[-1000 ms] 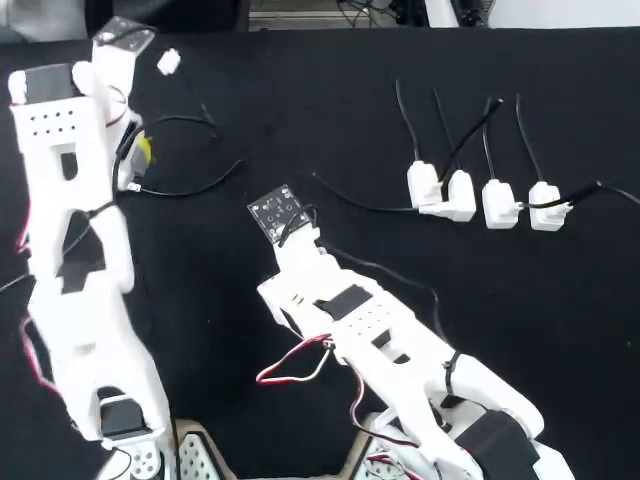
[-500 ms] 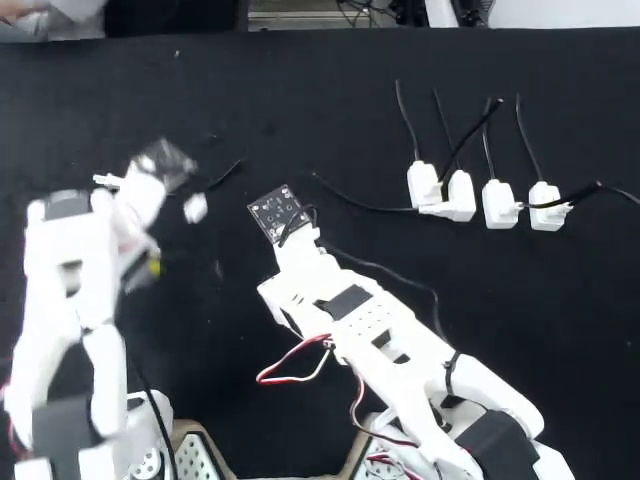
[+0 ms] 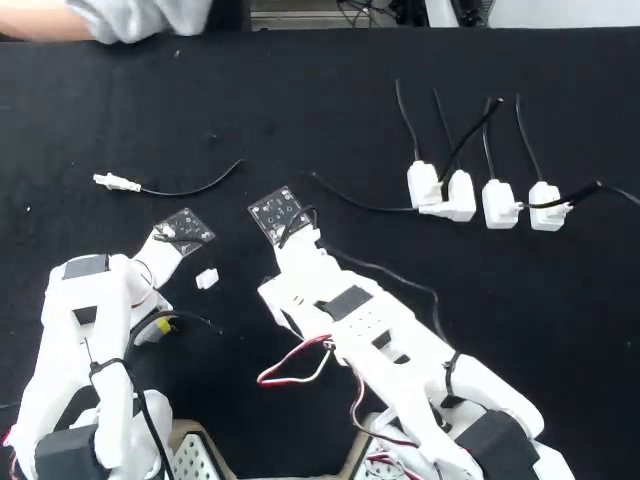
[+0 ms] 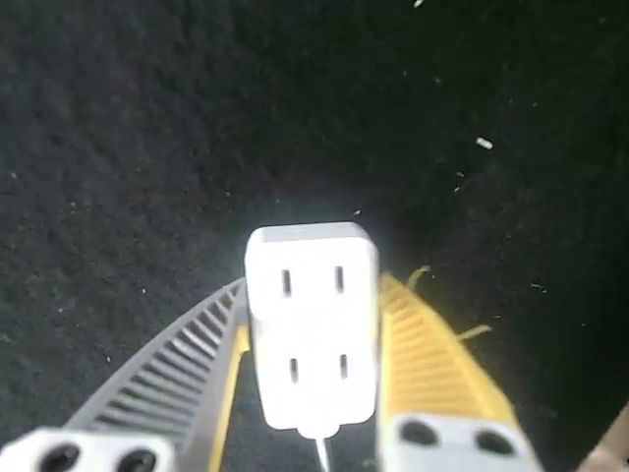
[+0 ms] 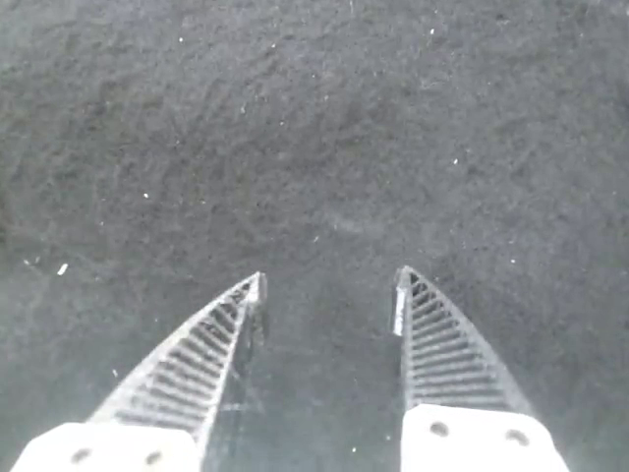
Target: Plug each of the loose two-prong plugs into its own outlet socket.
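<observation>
letting go of an outlet socket (image 4: pixel 312 324), the left gripper (image 4: pixel 313 295) probably next needed the loose two-prong plug (image 3: pixel 117 182) near the left edge of the table (image 3: pixel 300 100); right gripper (image 5: pixel 329 285) gaped empty.

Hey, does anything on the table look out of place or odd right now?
Yes. One white socket sits between the opening fingers of the left claw, far from the row of sockets across the table. A loose plug lies alone with its black cable, plugged into nothing. The right claw is open and empty.
</observation>
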